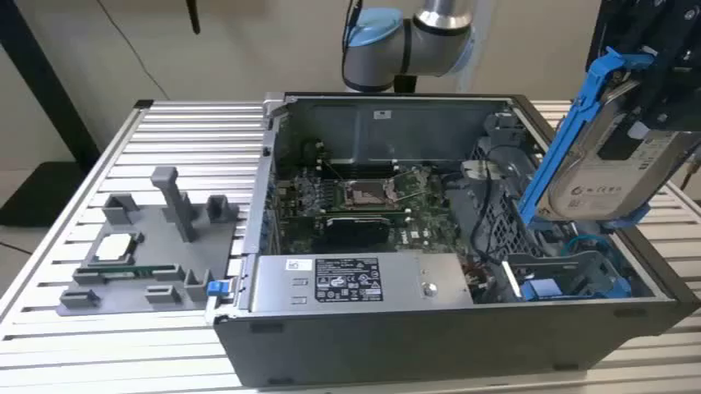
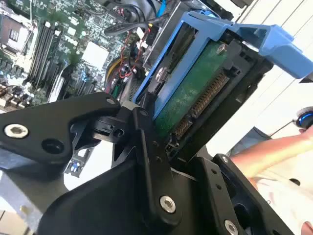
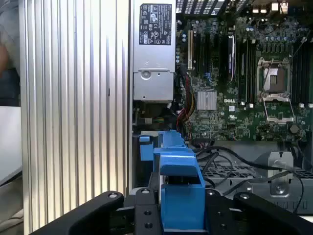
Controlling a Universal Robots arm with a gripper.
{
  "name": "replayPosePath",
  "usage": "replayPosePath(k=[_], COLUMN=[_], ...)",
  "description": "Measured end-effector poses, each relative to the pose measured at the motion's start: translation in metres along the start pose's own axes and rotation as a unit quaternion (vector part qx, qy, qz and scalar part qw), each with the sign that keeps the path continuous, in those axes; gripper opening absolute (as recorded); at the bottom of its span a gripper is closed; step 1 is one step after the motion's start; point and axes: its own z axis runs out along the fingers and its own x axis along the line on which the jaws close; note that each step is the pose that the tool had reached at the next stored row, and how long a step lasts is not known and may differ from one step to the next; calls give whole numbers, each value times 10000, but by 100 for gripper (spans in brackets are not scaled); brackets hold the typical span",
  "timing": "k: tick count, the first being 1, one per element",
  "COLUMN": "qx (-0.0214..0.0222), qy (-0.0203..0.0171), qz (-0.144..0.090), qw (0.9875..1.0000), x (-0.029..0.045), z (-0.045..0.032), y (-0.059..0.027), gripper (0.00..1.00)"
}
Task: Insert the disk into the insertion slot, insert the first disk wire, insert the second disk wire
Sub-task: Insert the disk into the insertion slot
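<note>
My gripper (image 1: 643, 123) is shut on the disk (image 1: 608, 176), a grey drive with a white label in a bright blue caddy. It holds the disk tilted on edge above the open computer case, at the exterior view's right. Below it in the case's near right corner sits the insertion slot (image 1: 570, 279), a grey metal bay with blue tabs. The second wrist view shows the disk's green board and connector (image 2: 195, 93) between my black fingers (image 2: 146, 142). The blue caddy (image 3: 178, 176) fills the gap in my gripper (image 3: 181, 210). A blue cable (image 1: 589, 242) and dark cables lie beside the bay.
A grey labelled power-supply box (image 1: 350, 283) lies along the case's front. The motherboard with its square socket (image 1: 367, 193) lies behind it. A grey fixture (image 1: 153, 246) with small parts stands on the slatted table at the exterior view's left. A person's arm (image 2: 274, 156) is close by.
</note>
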Motion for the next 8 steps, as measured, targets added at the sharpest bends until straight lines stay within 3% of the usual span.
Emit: replayPosePath(k=[8], qx=[1], qy=[0], qz=[0], qw=[10000], x=[0], z=[8], y=[-1], gripper=[0])
